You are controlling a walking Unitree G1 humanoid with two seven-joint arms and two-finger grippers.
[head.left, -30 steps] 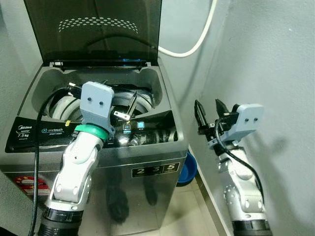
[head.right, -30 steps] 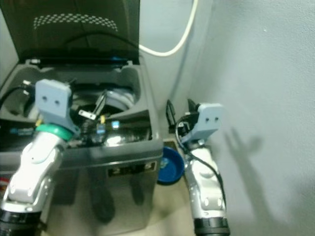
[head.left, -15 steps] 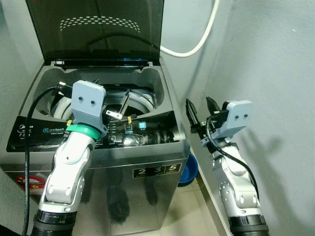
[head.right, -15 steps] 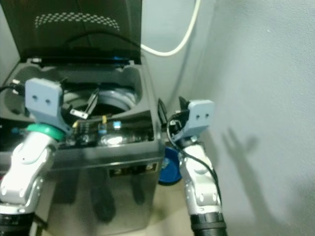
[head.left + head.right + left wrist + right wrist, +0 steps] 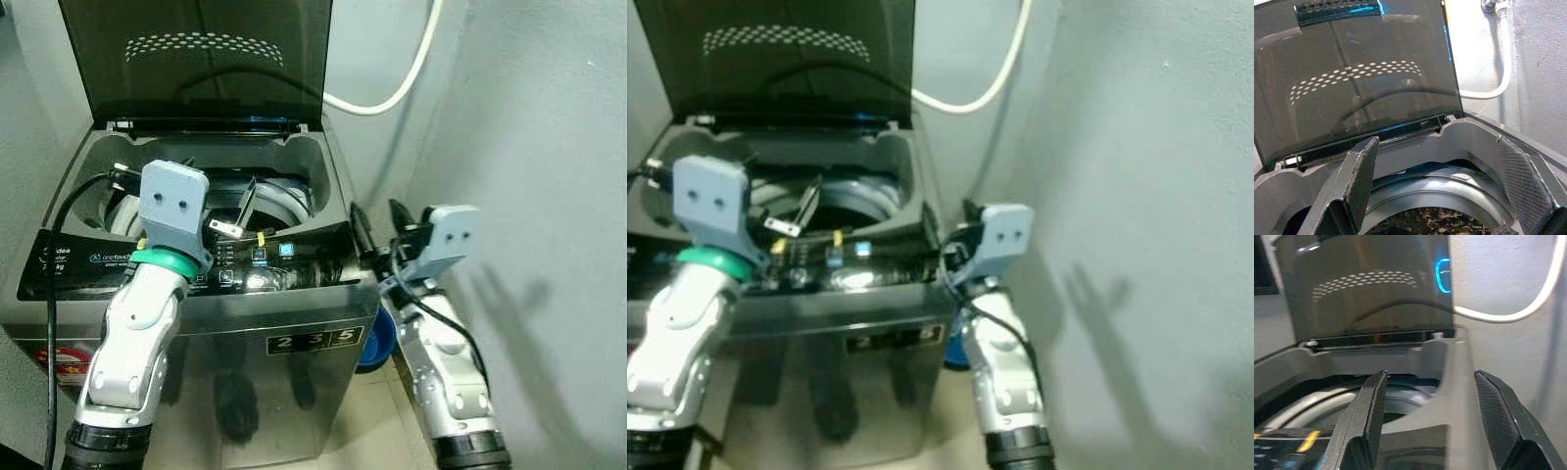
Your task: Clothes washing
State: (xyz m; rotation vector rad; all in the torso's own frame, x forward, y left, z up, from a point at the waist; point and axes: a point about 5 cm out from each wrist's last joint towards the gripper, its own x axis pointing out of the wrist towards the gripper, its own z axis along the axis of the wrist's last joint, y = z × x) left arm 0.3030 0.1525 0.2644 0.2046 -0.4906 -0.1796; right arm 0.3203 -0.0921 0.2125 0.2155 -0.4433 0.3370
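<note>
A grey top-loading washing machine (image 5: 294, 323) stands in a corner between pale walls, its dark tinted lid (image 5: 196, 59) raised upright at the back edge and marked with a curved band of white dots. The tub (image 5: 284, 201) is open, with a pale ring around its mouth; the left wrist view shows something dark and speckled low inside, too unclear to name. Along the front edge runs a glossy black control panel (image 5: 284, 266) with small lit blue displays, and on the front face below it sit the digits 2 3 5.

The left gripper (image 5: 186, 181) hangs over the left part of the tub opening, above the control panel, its two black fingers (image 5: 1359, 181) spread wide apart with nothing between them. A white hose (image 5: 402, 83) curves down the wall behind the machine's back right corner. A blue bowl (image 5: 377, 343) sits on the floor by the machine's lower right side.

The right gripper (image 5: 377, 220) is at the machine's front right corner, fingers (image 5: 1371, 421) spread and empty. A second ago it stood well off to the right near the wall; it has since swung in beside the machine, while the left gripper has shifted a little leftward over the tub
</note>
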